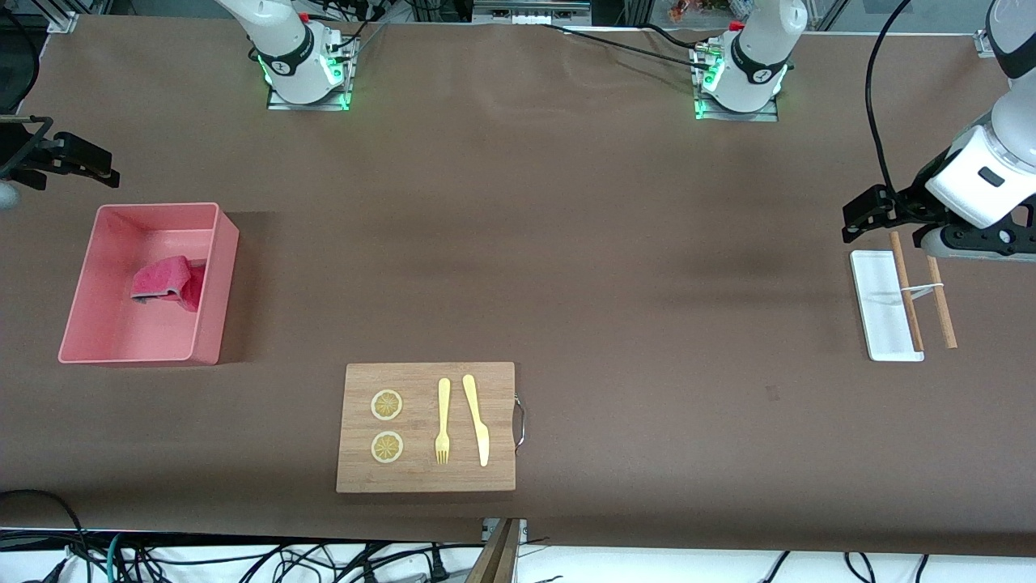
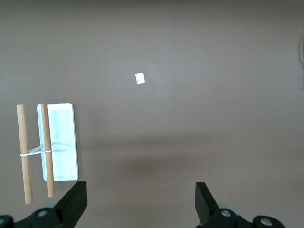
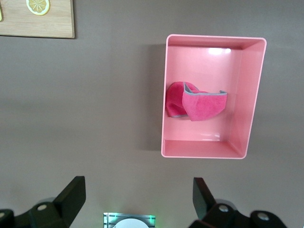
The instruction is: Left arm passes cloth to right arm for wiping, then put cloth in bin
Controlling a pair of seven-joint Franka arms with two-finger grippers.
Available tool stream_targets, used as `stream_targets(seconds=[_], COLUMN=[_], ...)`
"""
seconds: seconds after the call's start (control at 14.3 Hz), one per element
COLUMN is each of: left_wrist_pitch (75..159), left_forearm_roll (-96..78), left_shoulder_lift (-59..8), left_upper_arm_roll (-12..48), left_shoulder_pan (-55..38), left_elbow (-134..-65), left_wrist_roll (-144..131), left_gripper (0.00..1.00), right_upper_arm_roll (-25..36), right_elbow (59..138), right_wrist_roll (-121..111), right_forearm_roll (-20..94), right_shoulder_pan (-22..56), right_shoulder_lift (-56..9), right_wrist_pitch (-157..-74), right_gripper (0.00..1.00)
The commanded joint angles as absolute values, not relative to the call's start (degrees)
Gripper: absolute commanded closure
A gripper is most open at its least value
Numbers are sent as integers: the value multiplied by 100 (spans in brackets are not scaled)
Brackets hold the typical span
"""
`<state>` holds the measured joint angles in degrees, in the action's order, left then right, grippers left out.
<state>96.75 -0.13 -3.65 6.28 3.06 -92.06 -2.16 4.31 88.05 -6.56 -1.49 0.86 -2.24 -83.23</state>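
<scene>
The magenta-pink cloth [image 1: 162, 279] lies crumpled inside the salmon-pink bin [image 1: 222, 251] at the right arm's end of the table. The right wrist view shows the cloth [image 3: 199, 104] in the bin [image 3: 204, 149], with its grey edge showing. My right gripper [image 1: 93, 166] is open and empty, up in the air over the bare table beside the bin; in its own view its jaws [image 3: 137, 192] stand wide apart. My left gripper [image 1: 878, 214] is open and empty over the table by the white tray; its jaws [image 2: 141, 197] stand wide apart.
A wooden cutting board [image 1: 426, 478] near the front edge carries two lemon slices [image 1: 387, 405], a yellow fork [image 1: 443, 421] and a knife [image 1: 477, 419]. A flat white tray [image 1: 878, 312] with two banded wooden sticks [image 1: 943, 304] lies at the left arm's end of the table.
</scene>
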Motion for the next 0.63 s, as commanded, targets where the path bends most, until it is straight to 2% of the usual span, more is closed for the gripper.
stream_targets(seconds=[0.0, 0.56], left_wrist_pitch=[9580, 9326], left_forearm_roll=[0, -632], left_shoulder_lift=[-334, -334], left_upper_arm_roll=[746, 668], left_shoulder_pan=[404, 615], left_elbow=[-9114, -9114], left_wrist_roll=[-228, -79], left_gripper=[0, 0], right_upper_arm_roll=[351, 352], right_elbow=[8692, 8684], right_wrist_roll=[-571, -571], right_forearm_roll=[-202, -220], right_shoulder_pan=[-26, -18], right_shoulder_lift=[-272, -272], right_wrist_pitch=[-8130, -8130], right_gripper=[0, 0])
